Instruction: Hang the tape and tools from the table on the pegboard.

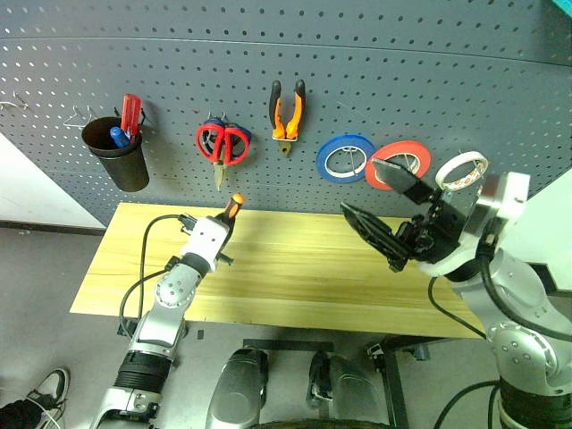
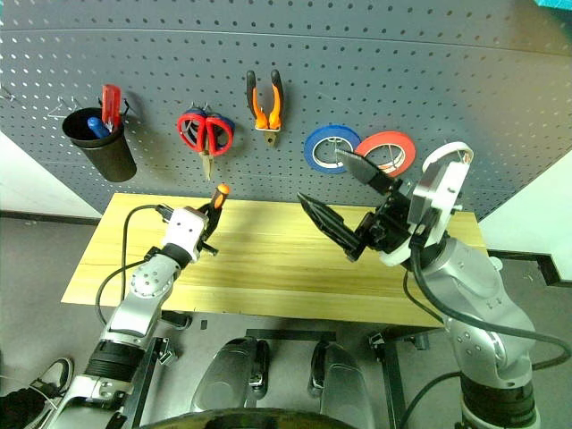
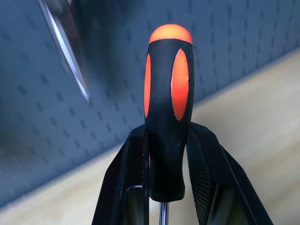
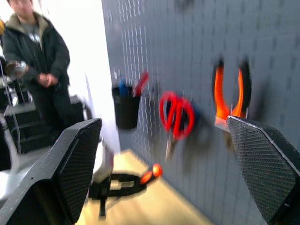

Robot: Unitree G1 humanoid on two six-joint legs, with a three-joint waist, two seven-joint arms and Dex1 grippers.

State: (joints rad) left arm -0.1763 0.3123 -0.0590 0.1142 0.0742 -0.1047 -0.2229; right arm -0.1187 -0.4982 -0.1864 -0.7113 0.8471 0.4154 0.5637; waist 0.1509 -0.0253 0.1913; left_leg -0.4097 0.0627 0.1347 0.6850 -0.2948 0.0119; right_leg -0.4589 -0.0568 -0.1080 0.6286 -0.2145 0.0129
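My left gripper (image 3: 169,136) is shut on the orange-and-black handle of the screwdriver (image 1: 234,206), holding it over the left part of the wooden table (image 1: 295,268) with the handle end toward the pegboard (image 1: 375,63). The thin shaft runs back between the fingers. On the pegboard hang the red-handled scissors (image 1: 222,145), the pliers (image 1: 287,112) and, at the right, the cream-white tape (image 1: 460,168), partly behind my right wrist. My right gripper (image 1: 359,186) stands open and holds nothing, raised above the table's right half in front of the coloured rolls.
A black cup (image 1: 116,154) holding red and blue handles hangs at the pegboard's left. A blue roll (image 1: 345,157) and a red-orange roll (image 1: 399,161) hang near my right gripper. A person (image 4: 35,51) stands off to the left.
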